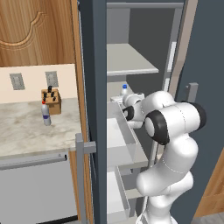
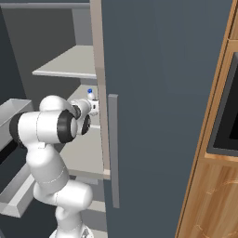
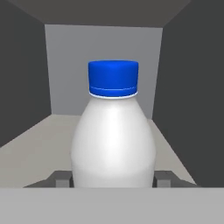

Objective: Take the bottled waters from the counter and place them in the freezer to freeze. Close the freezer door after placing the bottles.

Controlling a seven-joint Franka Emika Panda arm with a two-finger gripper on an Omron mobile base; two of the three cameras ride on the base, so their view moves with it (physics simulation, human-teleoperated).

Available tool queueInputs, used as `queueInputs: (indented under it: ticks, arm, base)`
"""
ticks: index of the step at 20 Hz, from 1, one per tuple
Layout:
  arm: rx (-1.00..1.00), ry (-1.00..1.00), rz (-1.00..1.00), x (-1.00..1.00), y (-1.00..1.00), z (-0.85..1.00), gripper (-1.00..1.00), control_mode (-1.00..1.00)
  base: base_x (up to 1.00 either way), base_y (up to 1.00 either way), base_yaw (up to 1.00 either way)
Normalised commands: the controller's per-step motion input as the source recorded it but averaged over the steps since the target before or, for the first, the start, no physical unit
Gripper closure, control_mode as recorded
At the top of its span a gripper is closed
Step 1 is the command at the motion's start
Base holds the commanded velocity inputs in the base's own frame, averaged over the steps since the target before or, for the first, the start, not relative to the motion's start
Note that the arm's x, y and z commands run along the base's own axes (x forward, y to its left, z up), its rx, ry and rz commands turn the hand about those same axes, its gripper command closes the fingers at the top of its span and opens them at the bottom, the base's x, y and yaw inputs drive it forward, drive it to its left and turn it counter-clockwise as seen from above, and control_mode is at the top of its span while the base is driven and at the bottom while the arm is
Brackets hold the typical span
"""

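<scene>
Blue-capped bottle (image 3: 113, 131) stands upright, cap up, between jaws.

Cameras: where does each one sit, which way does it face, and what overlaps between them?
Left base view: behind the arm's left, facing the open freezer and counter with the red-capped bottle; white arm at lower right.
Right base view: behind its right, facing the freezer door; arm at lower left.
Hand view: on the hand, looking along the gripper into the freezer; finger tips flank the blue-capped bottle.
Shared: all three show the blue-capped bottle on a freezer shelf.
</scene>
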Motion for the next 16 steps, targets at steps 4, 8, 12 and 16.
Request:
queueInputs:
  ticks: [4,8,12,16]
  arm:
    - [0.0,0.0,0.0,0.0,0.0,-0.01,1.0,-1.0]
    - [0.0,0.0,0.0,0.0,0.0,0.0,-1.0,-1.0]
    - [0.0,0.0,0.0,0.0,0.0,0.0,-1.0,-1.0]
    - [0.0,0.0,0.0,-0.06,0.0,0.0,-1.0,-1.0]
  base:
    - [0.0,0.0,0.0]
    - [0.0,0.0,0.0]
    - [0.0,0.0,0.0]
    - [0.0,0.0,0.0]
